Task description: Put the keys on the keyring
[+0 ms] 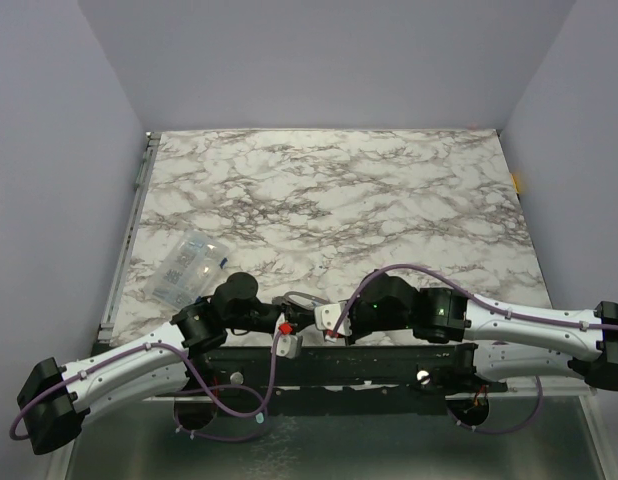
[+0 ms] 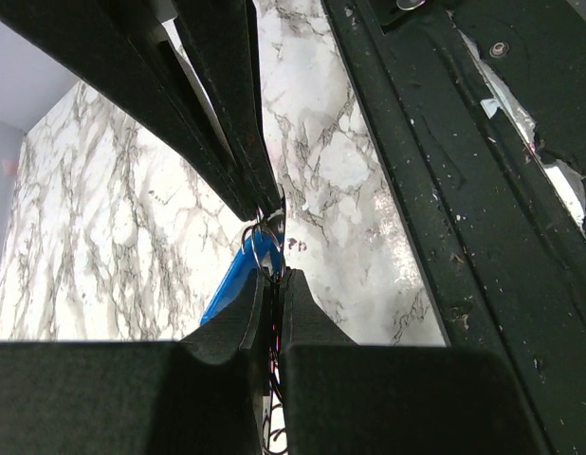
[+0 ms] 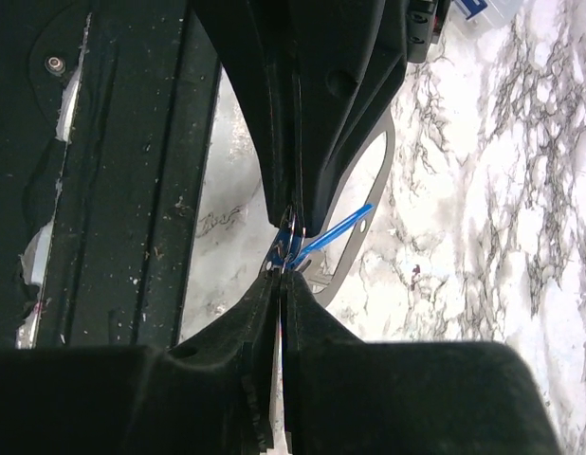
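Two sets of fingertips meet nose to nose well above the near edge of the table. The left gripper [image 2: 277, 281] has its jaws pressed flat together. The right gripper [image 3: 282, 275] has its jaws all but touching, with a sliver of light between them, so I cannot tell whether it grips anything. At the meeting point sits the blue-headed key [image 3: 338, 230], slanting out to one side. The keyring [image 3: 389, 147] arcs behind the left gripper's fingers and down to the same spot, and the pads hide which gripper pinches which piece. This looks like the threading step, key onto loop. The next move probably calls for a fine, steady slide along the wire without letting the ring twist. Beyond lies the marble table [image 1: 339, 190], with a clear packet [image 1: 187, 265] well off to the left.
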Controlling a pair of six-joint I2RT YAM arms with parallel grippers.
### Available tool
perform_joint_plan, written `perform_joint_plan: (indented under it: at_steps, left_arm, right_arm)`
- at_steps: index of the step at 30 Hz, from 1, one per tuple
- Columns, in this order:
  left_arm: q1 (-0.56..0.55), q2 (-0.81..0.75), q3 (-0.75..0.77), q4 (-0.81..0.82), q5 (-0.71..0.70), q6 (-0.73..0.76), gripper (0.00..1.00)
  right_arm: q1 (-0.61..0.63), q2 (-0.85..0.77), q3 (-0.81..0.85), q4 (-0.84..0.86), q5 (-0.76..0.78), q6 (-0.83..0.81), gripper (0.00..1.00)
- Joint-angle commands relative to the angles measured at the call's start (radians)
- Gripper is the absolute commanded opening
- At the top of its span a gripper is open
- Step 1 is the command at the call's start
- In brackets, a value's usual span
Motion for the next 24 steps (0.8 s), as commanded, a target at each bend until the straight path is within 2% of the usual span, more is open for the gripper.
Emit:
perform_joint_plan:
  at_steps: [1,3,7,10,16,24]
  left_arm:
    - [0.001,-0.015,0.022,0.035,-0.016,0.018,0.00]
    - [0.002,-0.016,0.022,0.035,-0.017,0.018,0.00]
    - [0.002,-0.018,0.021,0.037,-0.018,0.017,0.00]
    - [0.002,-0.018,0.020,0.036,-0.018,0.018,0.00]
    - [0.002,-0.021,0.022,0.036,-0.019,0.020,0.00]
    - [0.002,-0.033,0.022,0.036,-0.015,0.021,0.00]
  right_arm:
    - [0.009,-0.004,-0.006,0.007,0.012,0.036,0.15]
    - [0.009,-0.002,-0.002,0.012,0.003,0.051,0.18]
    - [0.008,-0.015,0.004,0.022,-0.004,0.097,0.31]
    - [0.009,-0.036,0.005,0.023,-0.007,0.135,0.37]
    - [0.009,-0.106,-0.034,0.061,-0.028,0.232,0.42]
    - [0.010,-0.127,-0.135,0.258,0.052,0.374,0.51]
